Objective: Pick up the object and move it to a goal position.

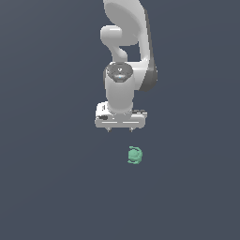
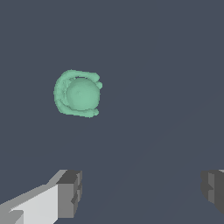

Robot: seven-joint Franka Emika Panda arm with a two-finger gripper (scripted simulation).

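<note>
Small mint-green roundish lumpy object with curved ridges (image 1: 134, 155) lying on dark grey desk (image 1: 47, 187), near white end effector (image 1: 120, 130), offset toward exterior view's right. End effector fingers spread apart, gripping nothing. Object probably light, stiff; ridges uneven, so pinching across rounded middle (image 2: 78, 93) looking safest.

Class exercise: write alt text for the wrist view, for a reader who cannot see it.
A small mint-green, roundish lumpy object with curved ridges lies on a plain dark grey-blue surface. The white claw is open, its two grey fingertips apart at the picture's edge, not touching the object.
</note>
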